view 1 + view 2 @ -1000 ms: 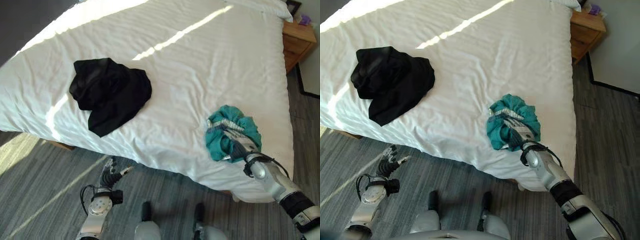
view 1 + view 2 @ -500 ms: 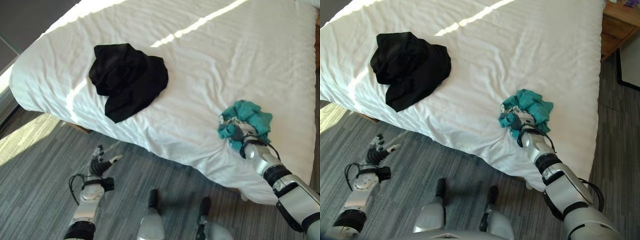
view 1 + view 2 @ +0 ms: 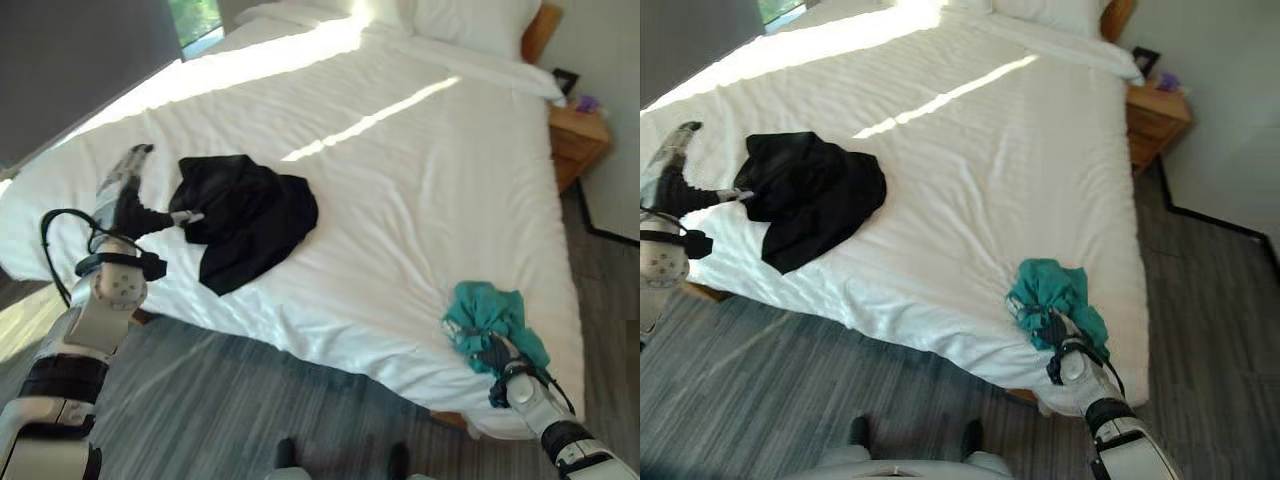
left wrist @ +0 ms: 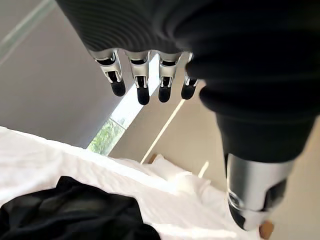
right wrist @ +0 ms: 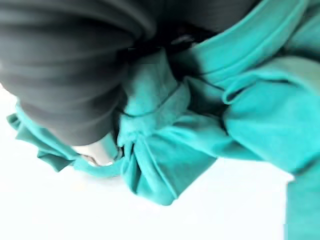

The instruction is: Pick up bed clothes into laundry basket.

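A black garment [image 3: 250, 215] lies crumpled on the white bed [image 3: 400, 150], towards its left side. My left hand [image 3: 128, 205] is raised at the bed's near left edge, just left of that garment, open with its fingers [image 4: 140, 75] straight and holding nothing. A teal garment [image 3: 485, 310] sits bunched near the bed's near right corner. My right hand [image 3: 497, 352] is pushed into it from the bed's edge. In the right wrist view the teal cloth [image 5: 200, 125] gathers in tight folds against the hand's dark cover [image 5: 65, 75], gripped.
A wooden nightstand [image 3: 575, 135] stands at the bed's far right, with pillows [image 3: 480, 20] at the head. Grey plank floor [image 3: 250, 400] runs along the bed's near side and right side [image 3: 1220, 300]. A dark wall [image 3: 70, 60] is at the left.
The camera has shifted. My left hand has risen from down by the floor to bed height beside the black garment. My right hand stays in the teal garment.
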`<state>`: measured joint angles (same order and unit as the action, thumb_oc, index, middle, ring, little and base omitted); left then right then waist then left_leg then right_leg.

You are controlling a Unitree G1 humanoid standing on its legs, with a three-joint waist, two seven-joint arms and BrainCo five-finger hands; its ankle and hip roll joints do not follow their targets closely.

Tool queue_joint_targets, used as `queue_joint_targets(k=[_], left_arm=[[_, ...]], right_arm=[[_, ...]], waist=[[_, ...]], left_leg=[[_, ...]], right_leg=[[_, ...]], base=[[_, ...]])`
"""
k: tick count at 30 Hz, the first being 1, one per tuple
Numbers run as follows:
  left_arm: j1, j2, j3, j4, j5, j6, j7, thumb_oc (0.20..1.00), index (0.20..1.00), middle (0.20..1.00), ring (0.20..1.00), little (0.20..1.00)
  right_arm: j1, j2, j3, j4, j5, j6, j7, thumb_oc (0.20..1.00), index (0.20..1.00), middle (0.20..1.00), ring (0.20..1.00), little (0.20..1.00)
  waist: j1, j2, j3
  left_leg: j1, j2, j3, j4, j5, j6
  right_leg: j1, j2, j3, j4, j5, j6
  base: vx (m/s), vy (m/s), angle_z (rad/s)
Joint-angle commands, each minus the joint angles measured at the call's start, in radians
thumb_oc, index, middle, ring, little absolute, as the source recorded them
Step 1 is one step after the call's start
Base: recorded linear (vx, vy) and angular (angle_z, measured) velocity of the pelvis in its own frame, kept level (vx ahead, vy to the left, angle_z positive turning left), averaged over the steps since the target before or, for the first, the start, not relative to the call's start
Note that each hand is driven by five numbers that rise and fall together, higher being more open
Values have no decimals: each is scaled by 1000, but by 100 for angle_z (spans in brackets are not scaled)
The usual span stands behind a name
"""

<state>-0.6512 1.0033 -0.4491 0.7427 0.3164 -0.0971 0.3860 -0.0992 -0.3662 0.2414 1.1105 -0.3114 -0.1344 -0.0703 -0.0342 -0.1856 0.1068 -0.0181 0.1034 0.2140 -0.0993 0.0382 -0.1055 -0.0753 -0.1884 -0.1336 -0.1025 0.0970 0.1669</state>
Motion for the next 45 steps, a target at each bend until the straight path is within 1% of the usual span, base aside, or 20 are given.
queue_joint_targets(k=[1,5,7,10,11,12,13,16,17,18,20,25,26,27,28,30,32,35,38,45], left_arm=[[-274,96,-31,258,175,64,24,1000,1000,1000,1000,1000],[-448,115,-175,428,236,102,22,1000,1000,1000,1000,1000],[-518,128,-231,493,260,116,11,1000,1000,1000,1000,1000],[-587,145,-303,562,264,124,-15,1000,1000,1000,1000,1000],[-605,150,-327,577,266,120,-39,918,918,918,918,918],[-614,154,-346,606,272,118,-74,589,589,589,589,589],[-554,167,-316,672,255,111,-146,351,351,351,351,351],[-403,156,-192,763,226,105,-208,435,435,435,435,435],[-394,156,-184,762,226,106,-207,771,771,771,771,771],[-378,161,-168,770,217,103,-210,1000,1000,1000,1000,1000],[-373,205,-154,768,193,88,-211,1000,1000,1000,1000,1000],[-491,314,-209,639,106,56,-172,1000,1000,1000,1000,1000],[-554,391,-204,411,62,65,-126,1000,1000,1000,1000,1000],[-526,440,-142,131,64,86,-85,1000,1000,1000,1000,1000],[-468,454,-56,-59,89,95,-58,1000,1000,1000,1000,1000],[-315,401,156,-224,142,113,-19,1000,1000,1000,1000,1000],[-233,319,263,-287,189,133,16,1000,1000,1000,1000,1000],[-263,285,283,-253,192,157,27,1000,1000,1000,1000,1000],[-307,322,253,-230,212,178,43,1000,1000,1000,1000,1000],[-211,407,272,-170,310,227,15,1000,1000,1000,1000,1000]], right_arm=[[309,-15,50,195,125,99,80,200,200,200,200,200],[258,-4,22,151,267,84,78,200,200,200,200,200],[224,12,16,126,350,73,92,200,200,200,200,200],[213,39,38,88,445,62,117,200,200,200,200,200],[213,45,42,78,464,50,121,200,200,200,200,200],[203,49,46,75,477,55,121,200,200,200,200,200],[171,60,47,78,495,61,126,200,200,200,200,200],[134,29,17,105,532,76,130,200,200,200,200,200],[134,25,19,105,532,76,131,200,200,200,200,200],[130,5,8,107,542,78,131,200,200,200,200,200],[141,-54,-27,113,557,76,135,200,200,200,200,200],[211,-44,-46,88,537,68,157,200,200,200,200,200],[227,-15,-70,67,552,68,161,200,200,200,200,200],[235,39,-81,36,563,74,172,200,200,200,200,200],[254,72,-72,6,570,69,193,200,200,200,200,200],[279,76,-50,-35,570,78,238,200,200,200,200,200],[212,92,41,-51,527,83,225,200,200,200,200,200],[183,74,108,-87,476,71,210,200,200,200,200,200],[194,81,93,-81,458,60,193,200,200,200,200,200],[180,91,86,-57,440,66,181,200,200,200,200,200]], waist=[[-127,71,166],[-152,50,230],[-169,39,257],[-194,46,269],[-193,51,260],[-196,52,255],[-193,53,250],[-183,49,227],[-185,52,226],[-184,51,226],[-188,52,246],[-176,81,249],[-150,96,250],[-113,88,258],[-90,81,258],[-71,61,257],[-43,64,252],[-45,75,257],[-40,73,268],[-15,61,289]], left_leg=[[-13,55,24,12,-43,-22],[-45,60,55,12,-31,-24],[-82,69,73,12,-18,-31],[-189,104,86,12,22,-34],[-226,108,93,12,24,-34],[-264,108,102,12,32,-34],[-309,136,116,12,54,-40],[-313,135,131,12,44,-45],[-313,135,131,12,44,-45],[-306,131,133,12,42,-47],[-287,118,139,12,40,-52],[-303,101,124,12,43,-50],[-306,97,110,12,39,-47],[-307,93,95,12,43,-45],[-301,91,87,12,40,-46],[-282,90,76,12,32,-50],[-269,90,68,12,19,-53],[-255,85,63,12,21,-53],[-243,85,63,12,20,-53],[-240,90,64,12,24,-50]], right_leg=[[-53,-77,20,36,71,95],[-120,-80,35,39,118,95],[-178,-83,42,38,183,95],[-258,-66,19,39,194,95],[-257,-59,-10,35,165,95],[-262,-56,-29,30,150,95],[-293,-40,-36,25,163,95],[-331,-46,-22,21,175,95],[-332,-46,-21,21,174,95],[-337,-51,-26,23,173,95],[-335,-66,-56,28,167,95],[-328,-83,-82,20,165,95],[-320,-90,-97,20,156,95],[-304,-99,-118,18,148,95],[-289,-103,-125,18,138,95],[-258,-105,-129,18,125,95],[-233,-108,-139,17,108,95],[-210,-113,-148,17,109,95],[-194,-109,-157,17,110,95],[-188,-103,-170,16,108,95]], base=[[-106,124,-65],[-135,77,-71],[-140,64,-75],[-195,54,-30],[-243,93,-35],[-263,114,-63],[-201,122,-77],[-21,119,-21],[23,74,-25],[32,61,-45],[30,88,-41],[-2,-2,6],[22,-110,42],[22,-129,41],[35,-122,59],[46,-105,57],[61,-66,14],[44,-23,7],[-1,-13,15],[-4,-3,-1]])
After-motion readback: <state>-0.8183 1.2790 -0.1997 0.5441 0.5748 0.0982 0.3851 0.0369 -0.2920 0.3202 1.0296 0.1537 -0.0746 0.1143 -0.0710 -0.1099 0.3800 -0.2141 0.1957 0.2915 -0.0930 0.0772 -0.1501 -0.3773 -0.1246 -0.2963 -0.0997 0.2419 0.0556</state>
